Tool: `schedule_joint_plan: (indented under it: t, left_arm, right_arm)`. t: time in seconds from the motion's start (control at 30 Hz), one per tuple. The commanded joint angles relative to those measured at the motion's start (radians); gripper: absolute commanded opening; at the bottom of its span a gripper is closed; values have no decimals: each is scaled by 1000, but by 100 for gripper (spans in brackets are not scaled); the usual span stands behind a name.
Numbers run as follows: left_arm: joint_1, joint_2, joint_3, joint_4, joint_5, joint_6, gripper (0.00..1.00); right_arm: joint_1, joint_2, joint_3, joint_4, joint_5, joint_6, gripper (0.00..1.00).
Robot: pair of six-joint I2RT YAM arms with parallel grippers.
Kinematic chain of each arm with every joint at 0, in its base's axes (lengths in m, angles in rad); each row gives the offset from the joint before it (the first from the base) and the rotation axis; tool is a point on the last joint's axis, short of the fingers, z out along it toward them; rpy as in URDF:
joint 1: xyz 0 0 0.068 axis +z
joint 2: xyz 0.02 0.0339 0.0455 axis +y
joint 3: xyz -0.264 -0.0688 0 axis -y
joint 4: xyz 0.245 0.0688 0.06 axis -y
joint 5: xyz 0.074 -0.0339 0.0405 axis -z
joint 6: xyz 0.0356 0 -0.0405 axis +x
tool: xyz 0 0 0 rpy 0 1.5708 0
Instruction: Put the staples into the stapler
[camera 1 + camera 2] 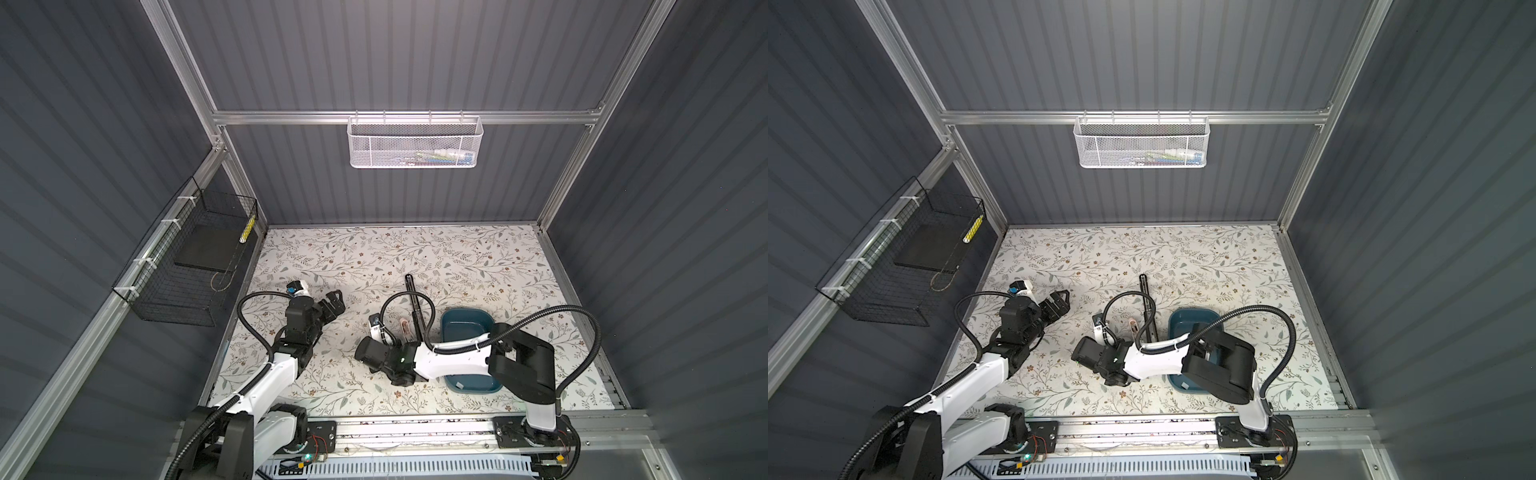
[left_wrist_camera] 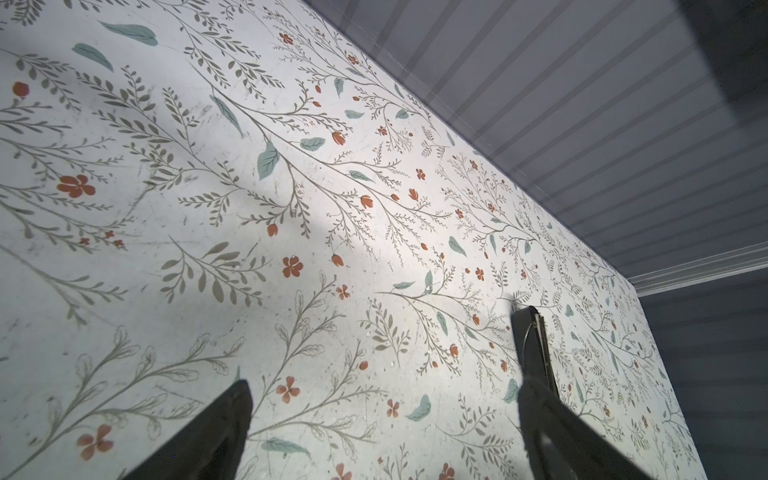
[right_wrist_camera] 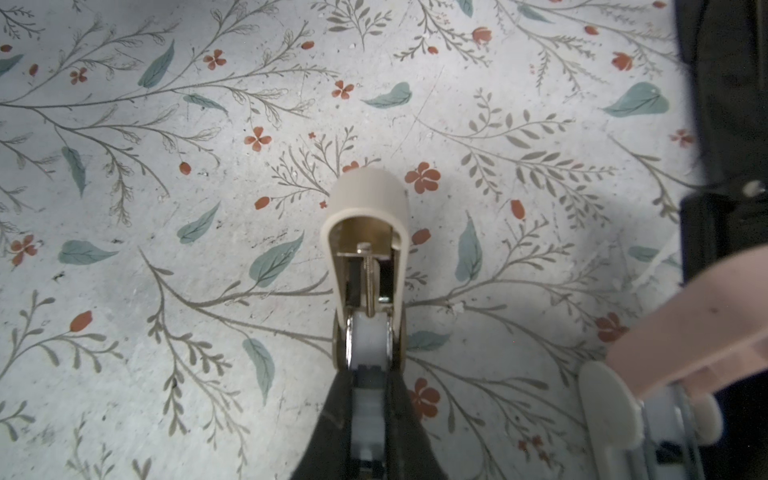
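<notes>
A small cream stapler (image 3: 368, 232) stands on end over the floral table, its top swung open so the metal channel shows. My right gripper (image 3: 369, 378) is shut on its white hinge end; in both top views the gripper body hides it. A pink stapler (image 1: 404, 328) (image 3: 685, 345) lies just beside it. A long black stapler (image 1: 411, 295) (image 2: 534, 336) lies opened flat behind that. One pale grey strip of staples (image 1: 459, 387) (image 1: 1183, 387) rests in the blue tray (image 1: 467, 320). My left gripper (image 1: 336, 303) (image 2: 382, 399) hovers open and empty at the left.
The right forearm crosses over the blue tray's near half. A white mesh basket (image 1: 415, 141) hangs on the back wall. A black wire basket (image 1: 187, 270) hangs on the left wall. Grey ribbed walls close in the table on three sides.
</notes>
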Motion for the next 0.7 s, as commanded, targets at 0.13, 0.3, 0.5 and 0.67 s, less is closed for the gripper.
schedule_joint_plan:
  t: [0.13, 0.3, 0.5, 0.67]
  left_arm:
    - [2, 1, -4, 14, 9, 10, 100]
    - [2, 2, -5, 15, 9, 8, 100]
    - [2, -1, -5, 14, 11, 8, 100]
    - [2, 1, -5, 14, 10, 9, 100]
  right_arm:
    - [13, 13, 0, -51, -1, 33, 7]
    - [27, 9, -1, -68, 1, 50, 7]
    - [29, -5, -7, -84, 9, 68, 26]
    - [29, -43, -24, -85, 16, 70, 29]
